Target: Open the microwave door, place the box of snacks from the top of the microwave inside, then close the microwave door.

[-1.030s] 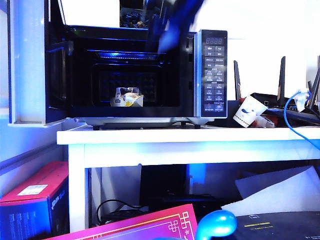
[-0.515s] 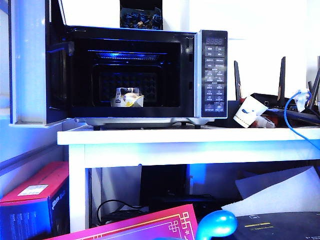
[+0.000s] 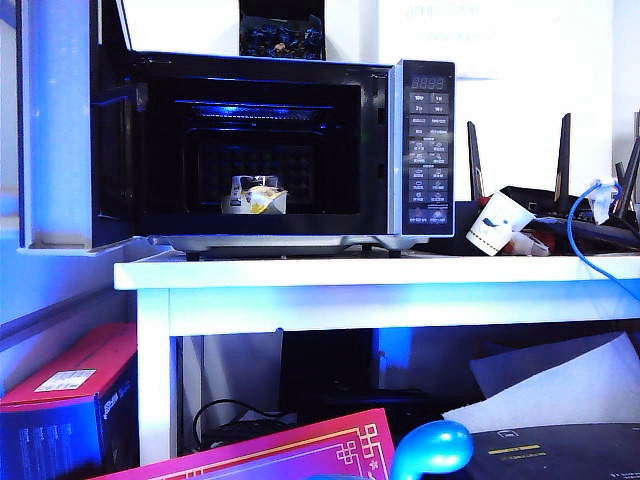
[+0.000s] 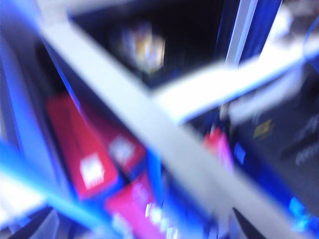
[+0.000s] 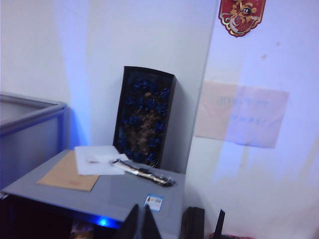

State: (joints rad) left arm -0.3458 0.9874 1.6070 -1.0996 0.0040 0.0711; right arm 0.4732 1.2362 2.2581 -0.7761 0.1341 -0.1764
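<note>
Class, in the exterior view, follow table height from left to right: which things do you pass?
Open black-glass microwave door → small pale box of snacks inside the microwave → narrow button panel with digital display → tilted white paper cup with blue print → blue cable.

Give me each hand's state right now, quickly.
Left hand: fingertips at the bottom edge of its blurred wrist view; wide open, holding nothing visible.
Right hand: shut, empty, above the microwave top.
</note>
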